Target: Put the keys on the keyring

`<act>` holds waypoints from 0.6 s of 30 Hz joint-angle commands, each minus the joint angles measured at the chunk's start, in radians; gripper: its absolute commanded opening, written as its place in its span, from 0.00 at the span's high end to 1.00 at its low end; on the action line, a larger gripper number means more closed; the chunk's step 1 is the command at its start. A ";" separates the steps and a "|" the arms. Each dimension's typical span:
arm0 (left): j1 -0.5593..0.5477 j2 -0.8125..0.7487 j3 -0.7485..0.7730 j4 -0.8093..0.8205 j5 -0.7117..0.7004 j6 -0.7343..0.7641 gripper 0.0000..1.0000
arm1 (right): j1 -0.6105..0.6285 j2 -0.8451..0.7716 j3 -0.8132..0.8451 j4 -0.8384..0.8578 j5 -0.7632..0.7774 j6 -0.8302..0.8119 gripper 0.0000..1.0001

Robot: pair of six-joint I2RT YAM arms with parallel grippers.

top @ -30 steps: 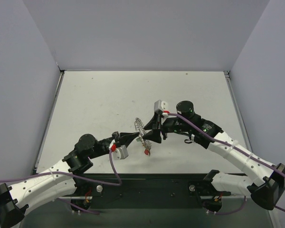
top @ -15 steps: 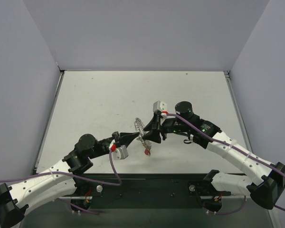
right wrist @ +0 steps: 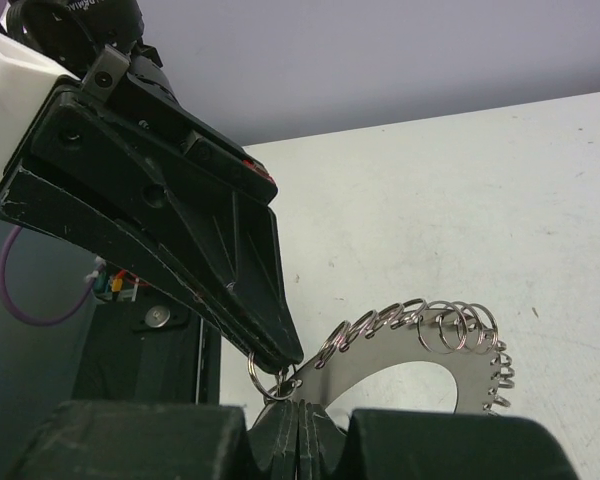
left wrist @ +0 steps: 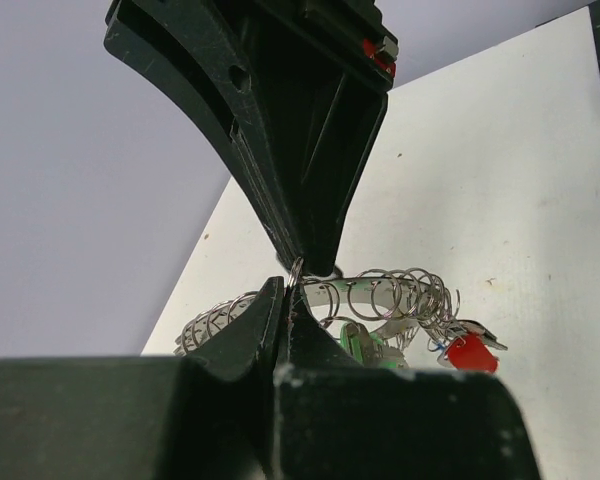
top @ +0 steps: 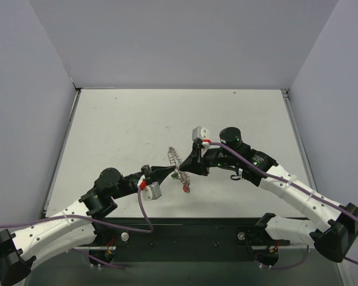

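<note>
Carrier: a flat, silver metal keyring (right wrist: 380,362) with a hollow centre, its outer edge crowded with small round wire loops (right wrist: 450,325). It hangs between the two arms over the near middle of the white table (top: 119,131) and seems clear of the surface.

On the ring: the left wrist view shows a small key with a red plastic head (left wrist: 470,353) dangling from the loops at the far end. A key with a green plastic head (left wrist: 363,343) sits under the band, nearer the fingers. Other keys there are too tangled in the wire to tell apart.

Left gripper (top: 172,172): black fingers pressed together, no gap showing. The tips pinch the near edge of the keyring, where one wire loop sticks out.

Right gripper (top: 184,169): fingers likewise fully together, closed at a small wire loop on the same edge. The right wrist view shows the band running out beyond them.

The two sets of fingertips meet almost nose to nose at that one spot. They are touching or just apart; the pictures do not settle which.
</note>
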 commanded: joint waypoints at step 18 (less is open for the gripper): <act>0.000 -0.017 0.029 0.031 -0.052 0.010 1.00 | -0.023 -0.017 -0.030 0.052 0.090 0.028 1.00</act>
